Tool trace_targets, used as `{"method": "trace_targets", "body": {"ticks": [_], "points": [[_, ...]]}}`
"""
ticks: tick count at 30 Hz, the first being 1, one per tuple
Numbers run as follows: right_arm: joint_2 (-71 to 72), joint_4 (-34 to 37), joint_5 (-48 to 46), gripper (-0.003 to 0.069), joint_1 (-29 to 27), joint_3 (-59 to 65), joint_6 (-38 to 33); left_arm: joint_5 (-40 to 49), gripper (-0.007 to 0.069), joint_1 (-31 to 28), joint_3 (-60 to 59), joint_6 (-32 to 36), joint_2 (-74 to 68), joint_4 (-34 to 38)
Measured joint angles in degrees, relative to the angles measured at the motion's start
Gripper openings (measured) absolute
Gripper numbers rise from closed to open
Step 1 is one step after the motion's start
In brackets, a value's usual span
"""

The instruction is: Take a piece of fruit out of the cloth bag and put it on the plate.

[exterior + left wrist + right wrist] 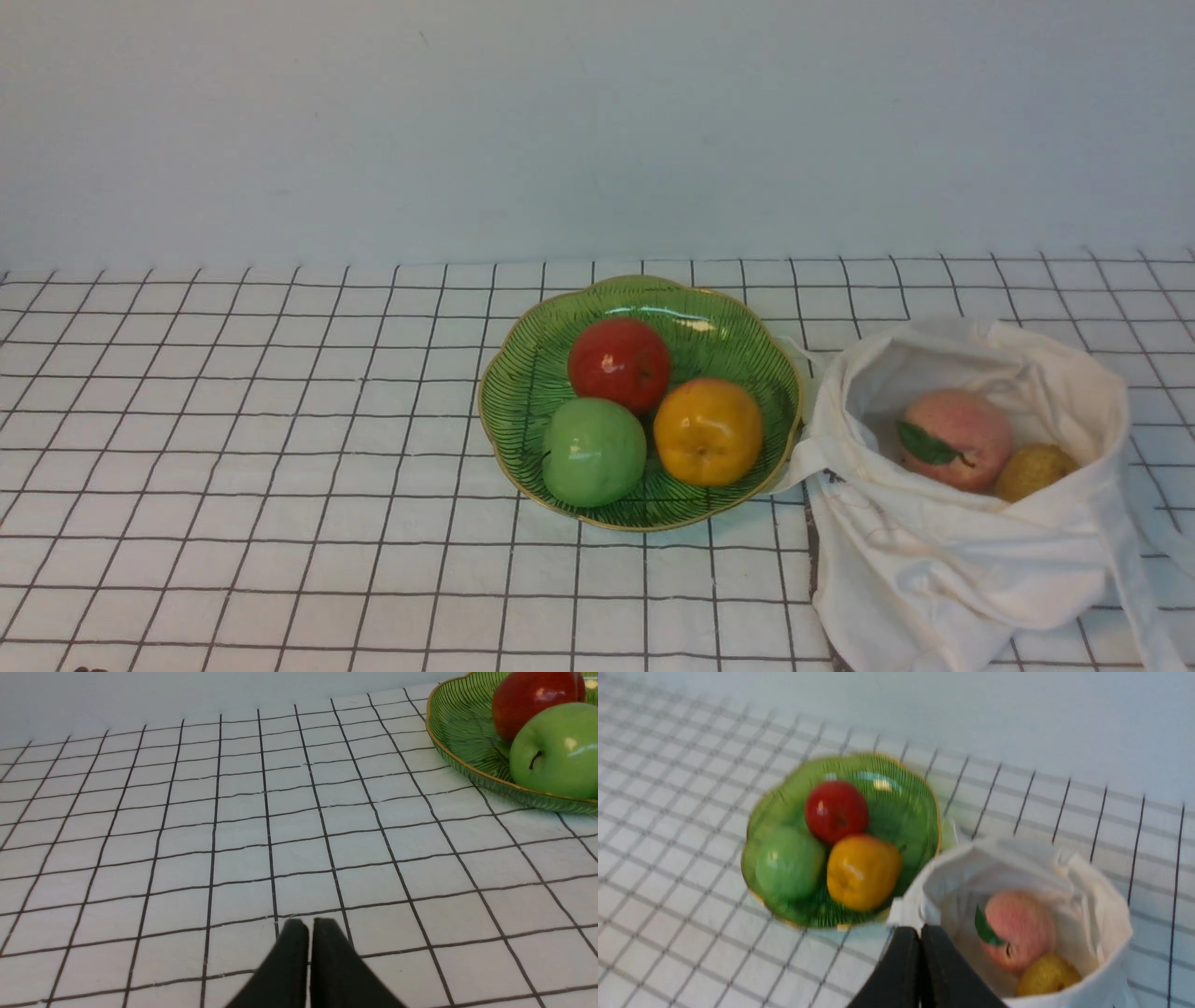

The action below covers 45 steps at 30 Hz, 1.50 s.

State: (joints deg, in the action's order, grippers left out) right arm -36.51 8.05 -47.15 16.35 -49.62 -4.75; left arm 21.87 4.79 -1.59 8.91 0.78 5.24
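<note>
The glossy orange-yellow fruit [708, 431] lies on the green scalloped plate [532, 373], beside a red apple [619, 364] and a green apple [594, 452]. It also shows in the right wrist view [863, 871]. The off-white cloth bag [943, 560] stands open to the right of the plate, touching its rim. No arm shows in the front view. My left gripper [310, 925] is shut and empty over bare cloth, left of the plate [460, 732]. My right gripper [920, 931] is shut and empty, above the near rim of the bag [1101, 914].
Inside the bag lie a pink peach with a green leaf [956, 439] and a smaller dull yellow-brown fruit [1034, 470]. Bag straps trail off at the right edge [1153, 560]. A white checked tablecloth [233, 467] covers the table, with a plain wall behind.
</note>
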Motion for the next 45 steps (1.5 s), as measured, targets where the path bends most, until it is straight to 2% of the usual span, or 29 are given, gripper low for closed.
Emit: {"method": "trace_targets", "body": {"ticks": [5,11,34,38,45], "points": [[17.76,0.61,17.33,-0.0014,0.00,18.35,0.00,0.00,-0.0008,0.00,0.00,0.00,0.00,0.00],[26.57,0.70,23.86,-0.0014,0.00,29.10,0.00,0.00,-0.0008,0.00,0.00,0.00,0.00,0.00],[27.36,-0.54,24.38,-0.0014,-0.25,31.76,-0.05,0.00,-0.0008,0.00,0.00,0.00,0.00,0.00],[30.99,-3.23,24.38,-0.0014,-3.44,37.70,0.06,0.00,-0.0008,0.00,0.00,0.00,0.00,0.00],[36.91,-3.75,24.28,-0.0014,-10.39,48.06,0.49,0.00,-0.0008,0.00,0.00,0.00,0.00,0.00]]}}
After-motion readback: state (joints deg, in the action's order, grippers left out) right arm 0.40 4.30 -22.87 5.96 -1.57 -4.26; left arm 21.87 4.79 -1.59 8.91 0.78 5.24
